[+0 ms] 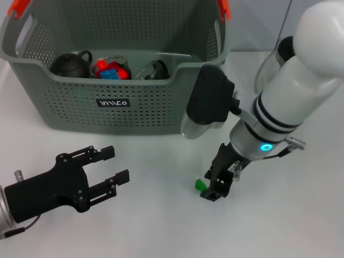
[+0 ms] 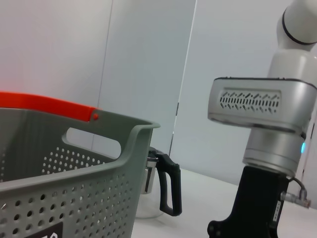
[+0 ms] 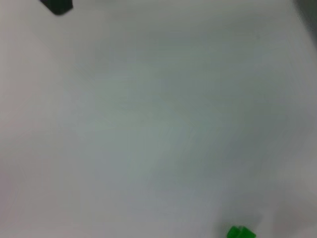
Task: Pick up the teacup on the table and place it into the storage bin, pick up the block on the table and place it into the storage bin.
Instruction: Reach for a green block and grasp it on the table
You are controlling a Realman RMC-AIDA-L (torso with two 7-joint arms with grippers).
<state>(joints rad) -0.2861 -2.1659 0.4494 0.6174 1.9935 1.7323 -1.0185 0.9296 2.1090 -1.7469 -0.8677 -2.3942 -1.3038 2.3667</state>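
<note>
A small green block (image 1: 200, 185) (image 3: 241, 232) lies on the white table. My right gripper (image 1: 216, 188) is lowered to the table right beside it, touching or almost touching it. The grey perforated storage bin (image 1: 134, 107) (image 2: 74, 173) stands at the back. Inside it are a black pot (image 1: 70, 64), a glass with red and blue pieces (image 1: 110, 71) and another glass item (image 1: 153, 70). A glass teacup with a black handle (image 2: 161, 186) stands on the table by the bin's right end, mostly hidden behind my right arm in the head view. My left gripper (image 1: 115, 165) hovers open and empty at the front left.
Orange handle clips (image 1: 19, 6) (image 2: 49, 106) sit on the bin's rim. My white right arm (image 1: 301, 86) (image 2: 267, 114) reaches across the right side. Bare white table lies between the two grippers and in front of the bin.
</note>
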